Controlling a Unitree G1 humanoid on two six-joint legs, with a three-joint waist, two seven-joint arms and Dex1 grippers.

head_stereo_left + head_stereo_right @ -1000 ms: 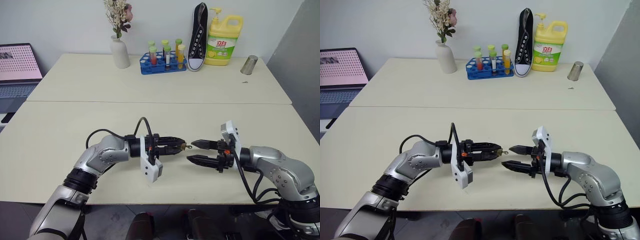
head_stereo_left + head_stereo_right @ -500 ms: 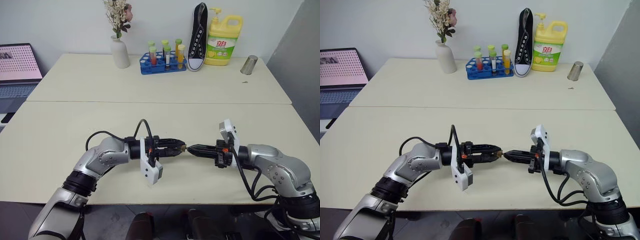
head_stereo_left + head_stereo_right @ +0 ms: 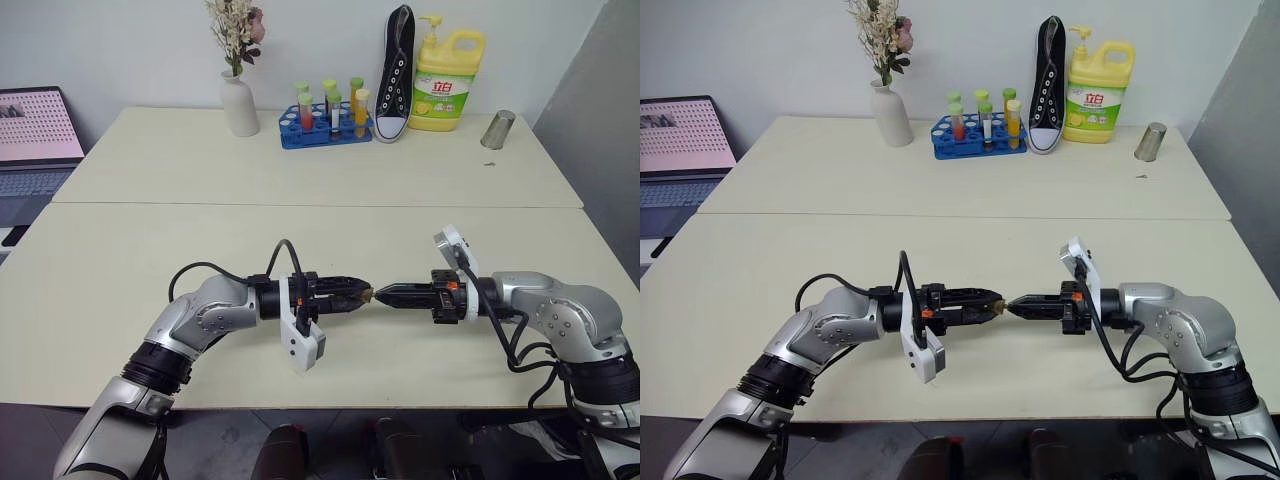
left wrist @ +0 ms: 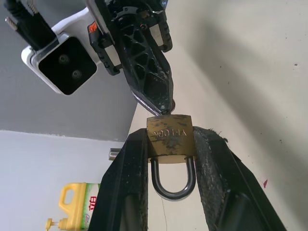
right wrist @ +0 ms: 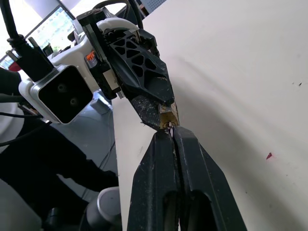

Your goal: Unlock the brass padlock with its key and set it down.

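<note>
2 cream tables (image 3: 150,260) stood pushed together, the seam between them running across the head views, with a pale wall behind and a grey partition (image 3: 600,110) on the robot's right. Along the far edge of the rear table stood a white vase of dried flowers (image 3: 238,100), a blue rack of test tubes (image 3: 326,122), a black-and-white sneaker (image 3: 396,75) propped upright, a yellow detergent bottle (image 3: 446,78) and a small metal cup (image 3: 497,130). A laptop (image 3: 35,140) sat off to the robot's left.

Above the near table, the 2 arms met tip to tip. The left end effector (image 3: 360,293) pinched the brass padlock (image 4: 169,138) by its sides between its 2 fingers (image 4: 129,178), the silver shackle (image 4: 173,180) pointing back toward the wrist. The right end effector (image 3: 1016,306) had its fingers (image 5: 159,163) pressed together, their tips right at the bottom face of the padlock, where a thin silver piece showed; whether that was the key could not be made out. The padlock hung in the air over the table, not touching it.
</note>
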